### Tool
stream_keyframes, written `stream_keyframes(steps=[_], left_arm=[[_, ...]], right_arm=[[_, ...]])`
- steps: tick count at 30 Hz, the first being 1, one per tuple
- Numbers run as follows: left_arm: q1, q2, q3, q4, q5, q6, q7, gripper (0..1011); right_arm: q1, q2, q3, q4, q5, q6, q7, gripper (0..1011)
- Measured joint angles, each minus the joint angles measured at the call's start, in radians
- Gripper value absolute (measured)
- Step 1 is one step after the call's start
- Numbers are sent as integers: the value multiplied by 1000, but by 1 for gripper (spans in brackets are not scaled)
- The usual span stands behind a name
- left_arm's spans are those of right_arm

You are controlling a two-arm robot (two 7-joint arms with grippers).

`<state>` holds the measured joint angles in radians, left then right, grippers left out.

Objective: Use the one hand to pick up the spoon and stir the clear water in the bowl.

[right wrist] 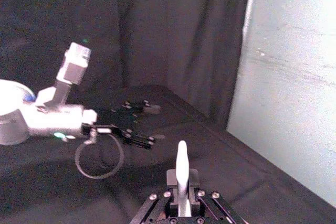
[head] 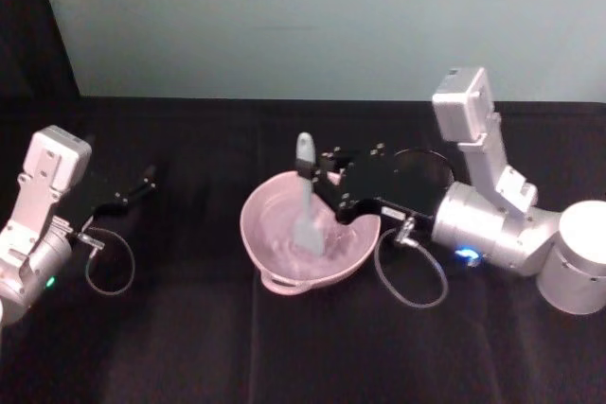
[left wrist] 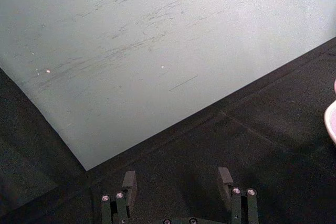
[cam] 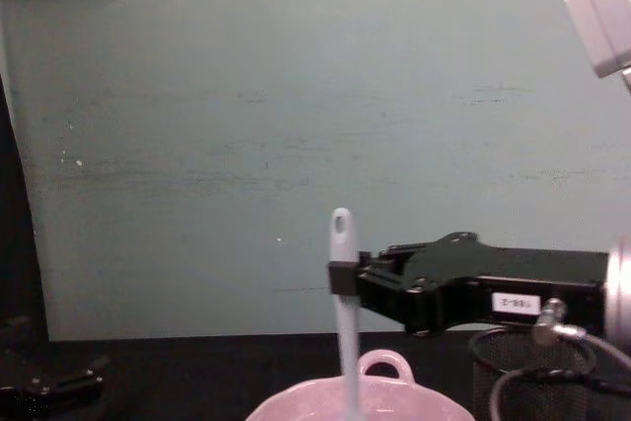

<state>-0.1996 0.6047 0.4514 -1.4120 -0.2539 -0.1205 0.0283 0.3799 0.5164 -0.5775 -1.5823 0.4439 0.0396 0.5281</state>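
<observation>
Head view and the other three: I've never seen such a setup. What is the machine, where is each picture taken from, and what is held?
It is a robot with two arms, each ending in a black gripper. The head view looks down from its head, the chest view looks across the table from lower down, and each wrist view rides on one arm. On the black table stands a pink bowl, with a black mesh cup partly behind the right gripper. That gripper is shut on a white spoon, held upright with its head down in the bowl. The left gripper sits open at the left, holding nothing.
</observation>
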Motion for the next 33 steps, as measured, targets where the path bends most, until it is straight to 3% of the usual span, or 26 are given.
stream_keyframes(steps=[6, 10, 17, 21, 24, 33], left_arm=[[0, 0, 0, 0, 0, 0, 0, 1011], [0, 0, 0, 0, 0, 0, 0, 1011], [0, 0, 0, 0, 0, 0, 0, 1011], [0, 0, 0, 0, 0, 0, 0, 1011], [0, 0, 0, 0, 0, 0, 0, 1011], [0, 0, 0, 0, 0, 0, 0, 1011]], right_arm=[[10, -69, -13, 45, 3, 2, 13, 117], [38, -133, -18, 126, -27, -40, -1, 117], [86, -194, 4, 247, -88, -122, -56, 116], [97, -188, 23, 260, -112, -128, -71, 116], [95, -160, 42, 240, -119, -109, -70, 117], [8, -82, 93, 110, -79, -38, -24, 117]])
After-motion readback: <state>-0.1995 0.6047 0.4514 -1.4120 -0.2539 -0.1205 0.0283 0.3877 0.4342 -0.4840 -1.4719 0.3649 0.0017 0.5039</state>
